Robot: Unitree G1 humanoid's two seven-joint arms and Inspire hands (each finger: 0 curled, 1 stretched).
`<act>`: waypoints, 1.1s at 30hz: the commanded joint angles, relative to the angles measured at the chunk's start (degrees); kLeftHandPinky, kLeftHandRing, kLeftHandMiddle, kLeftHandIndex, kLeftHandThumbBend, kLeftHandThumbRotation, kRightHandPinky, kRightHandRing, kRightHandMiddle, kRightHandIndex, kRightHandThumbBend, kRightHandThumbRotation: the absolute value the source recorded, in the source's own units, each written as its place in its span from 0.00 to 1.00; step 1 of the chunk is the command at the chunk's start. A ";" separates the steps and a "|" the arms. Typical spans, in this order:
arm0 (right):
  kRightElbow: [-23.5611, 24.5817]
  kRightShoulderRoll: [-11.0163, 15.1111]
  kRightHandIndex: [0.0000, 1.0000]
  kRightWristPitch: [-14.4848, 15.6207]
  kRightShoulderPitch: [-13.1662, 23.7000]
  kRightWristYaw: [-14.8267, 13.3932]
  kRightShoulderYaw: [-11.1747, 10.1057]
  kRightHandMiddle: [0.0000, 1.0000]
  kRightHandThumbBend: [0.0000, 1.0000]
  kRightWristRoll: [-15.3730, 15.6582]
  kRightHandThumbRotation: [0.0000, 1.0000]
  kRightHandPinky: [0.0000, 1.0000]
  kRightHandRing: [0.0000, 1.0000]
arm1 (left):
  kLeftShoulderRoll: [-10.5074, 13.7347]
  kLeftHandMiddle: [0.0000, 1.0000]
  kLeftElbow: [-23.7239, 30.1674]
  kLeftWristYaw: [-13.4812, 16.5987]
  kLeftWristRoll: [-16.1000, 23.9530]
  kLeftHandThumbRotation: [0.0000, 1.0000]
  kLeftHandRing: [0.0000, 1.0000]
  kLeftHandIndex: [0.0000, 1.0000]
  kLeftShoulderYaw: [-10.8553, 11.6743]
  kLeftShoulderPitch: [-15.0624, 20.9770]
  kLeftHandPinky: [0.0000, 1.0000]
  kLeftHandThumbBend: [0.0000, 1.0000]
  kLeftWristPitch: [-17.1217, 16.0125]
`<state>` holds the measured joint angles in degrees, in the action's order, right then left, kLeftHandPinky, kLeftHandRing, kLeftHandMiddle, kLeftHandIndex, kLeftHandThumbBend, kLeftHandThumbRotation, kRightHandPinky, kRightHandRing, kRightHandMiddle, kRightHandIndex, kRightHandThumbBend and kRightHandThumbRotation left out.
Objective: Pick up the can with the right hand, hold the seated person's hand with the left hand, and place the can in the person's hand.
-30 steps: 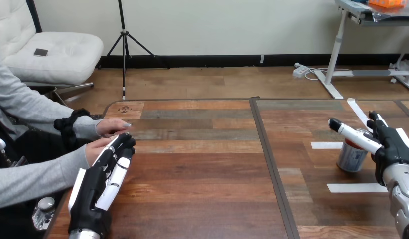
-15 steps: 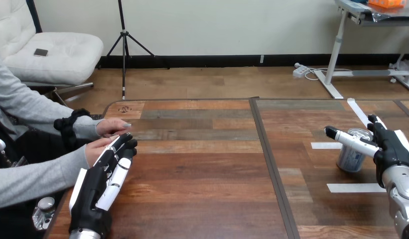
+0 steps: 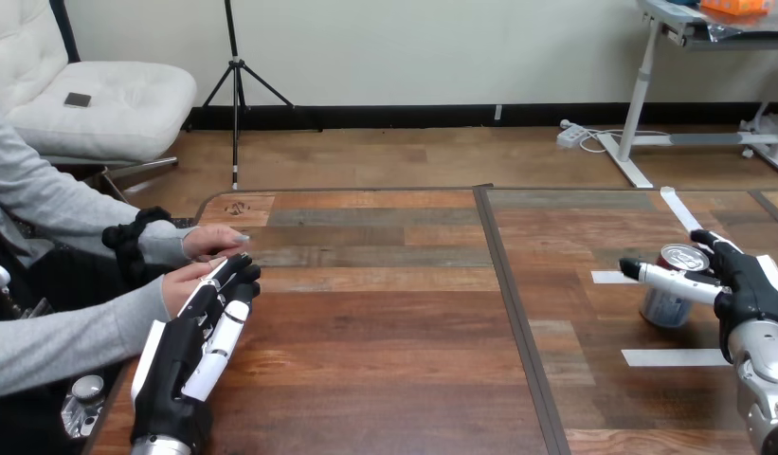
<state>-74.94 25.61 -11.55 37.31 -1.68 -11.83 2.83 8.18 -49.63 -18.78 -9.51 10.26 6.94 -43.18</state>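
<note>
A silver can (image 3: 665,307) with a red top stands upright at the table's right side. My right hand (image 3: 750,284) reaches round it from the right. Its straight thumb (image 3: 661,277) lies across the can's near upper side, and its fingers (image 3: 714,243) sit behind the can's rim, not closed on it. At the table's left edge my left hand (image 3: 188,353) lies with straight fingers, its fingertips against the person's nearer hand (image 3: 180,285). The person's farther hand (image 3: 214,242) rests loosely curled on the table just beyond.
White tape strips (image 3: 673,357) lie on the table around the can. A dark seam (image 3: 514,313) runs front to back between the two table halves. A small metal object (image 3: 82,402) sits off the table's left edge.
My right hand has sunk lower round the can: the thumb dropped from above the can's top to across its upper side. The left hand and the person's hands have stayed put.
</note>
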 commanded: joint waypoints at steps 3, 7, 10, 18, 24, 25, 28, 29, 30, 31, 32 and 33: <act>0.68 -0.81 0.83 -1.34 2.19 -1.88 0.32 0.83 0.94 0.21 0.00 0.79 0.83 | 0.73 0.86 1.67 0.42 -0.02 0.68 0.88 0.86 0.35 2.93 0.89 0.40 -0.43; 0.68 -0.91 0.79 -1.73 2.08 -2.71 0.48 0.79 0.91 0.47 0.00 0.76 0.79 | 0.53 0.86 1.82 0.59 -0.26 0.69 0.87 0.86 0.42 2.93 0.89 0.39 -0.20; 0.56 -0.97 0.77 -1.67 2.08 -3.36 0.53 0.77 0.90 0.59 0.00 0.72 0.76 | 0.61 0.85 1.82 0.36 -0.35 0.68 0.87 0.86 0.36 2.94 0.89 0.38 -0.13; 0.54 -1.09 0.71 -1.36 2.11 -5.32 1.33 0.70 0.86 1.64 0.00 0.59 0.67 | 0.68 0.86 1.57 -0.22 -0.68 0.68 0.88 0.86 0.44 3.01 0.90 0.37 -0.20; 0.42 -1.11 0.68 -1.15 2.12 -5.63 1.21 0.67 0.83 1.89 0.00 0.55 0.62 | 0.81 0.86 1.58 0.05 -0.35 0.68 0.87 0.86 0.38 2.99 0.89 0.37 -0.33; 0.41 -1.11 0.68 -1.19 2.10 -5.71 1.24 0.67 0.82 1.97 0.00 0.54 0.61 | 0.84 0.86 1.62 0.02 -0.33 0.68 0.87 0.86 0.35 2.97 0.89 0.36 -0.28; 0.43 -1.13 0.67 -1.19 2.11 -5.85 1.28 0.66 0.81 2.09 0.00 0.50 0.58 | 0.92 0.86 1.66 -0.03 -0.26 0.68 0.87 0.86 0.31 2.94 0.89 0.36 -0.29; 0.45 -1.14 0.66 -1.17 2.12 -5.89 1.29 0.65 0.81 2.11 0.00 0.50 0.58 | 0.95 0.86 1.68 -0.04 -0.22 0.68 0.87 0.86 0.29 2.92 0.89 0.35 -0.33; 0.46 -1.14 0.66 -1.15 2.13 -5.92 1.31 0.65 0.80 2.13 0.00 0.49 0.57 | 0.97 0.86 1.69 -0.05 -0.20 0.68 0.88 0.86 0.28 2.91 0.89 0.35 -0.36; 0.47 -1.16 0.66 -1.15 2.13 -6.04 1.32 0.65 0.80 2.16 0.00 0.49 0.57 | 0.94 0.86 1.71 -0.08 -0.26 0.68 0.88 0.86 0.31 2.90 0.89 0.35 -0.31; 0.46 -1.17 0.66 -1.16 2.12 -6.12 1.32 0.64 0.80 2.18 0.00 0.48 0.56 | 0.91 0.86 1.73 -0.09 -0.32 0.68 0.88 0.86 0.33 2.90 0.89 0.35 -0.27; 0.46 -1.18 0.65 -1.16 2.12 -6.18 1.32 0.64 0.80 2.19 0.00 0.48 0.55 | 0.89 0.86 1.74 -0.10 -0.35 0.68 0.88 0.86 0.35 2.90 0.89 0.35 -0.23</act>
<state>-74.94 24.95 -11.57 37.23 -7.04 -11.10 4.68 8.18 -49.63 -18.62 -9.58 10.28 6.94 -43.08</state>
